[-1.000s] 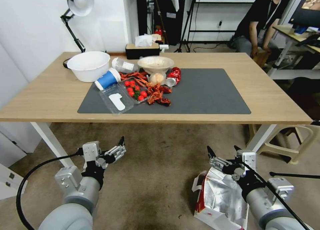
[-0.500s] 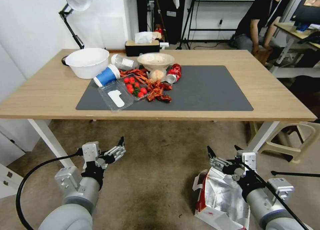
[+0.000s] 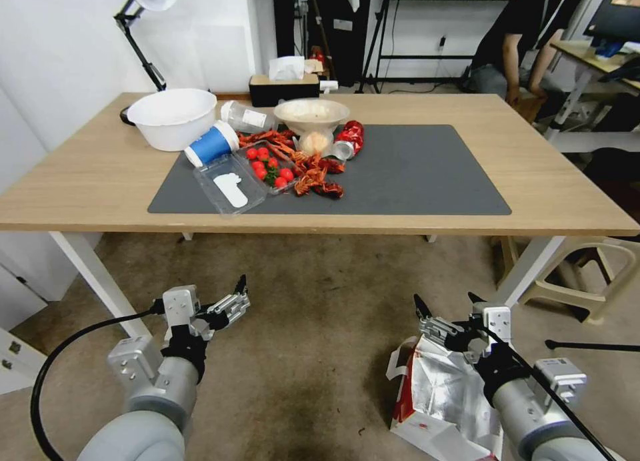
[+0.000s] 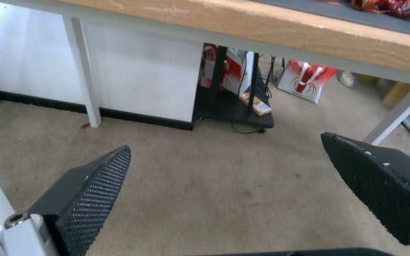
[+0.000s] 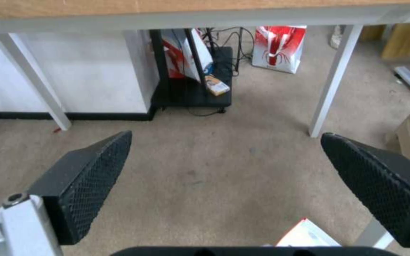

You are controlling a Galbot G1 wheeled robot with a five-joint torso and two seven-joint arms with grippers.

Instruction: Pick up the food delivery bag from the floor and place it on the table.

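Right end effector (image 3: 443, 307) hangs spread wide over the food delivery bag (image 3: 440, 397), lower right. Left end effector (image 3: 239, 295) is spread too. Thin paper could crumple or rip.

The food delivery bag (image 3: 437, 397) stands on the floor (image 3: 313, 327), in front of the counter (image 3: 540, 181) and off toward its right end. It is boxy white paper with red trim, its mouth gaping open to show crumpled silver foil lining. The counter is a light-wood top on white legs carrying a dark grey mat.
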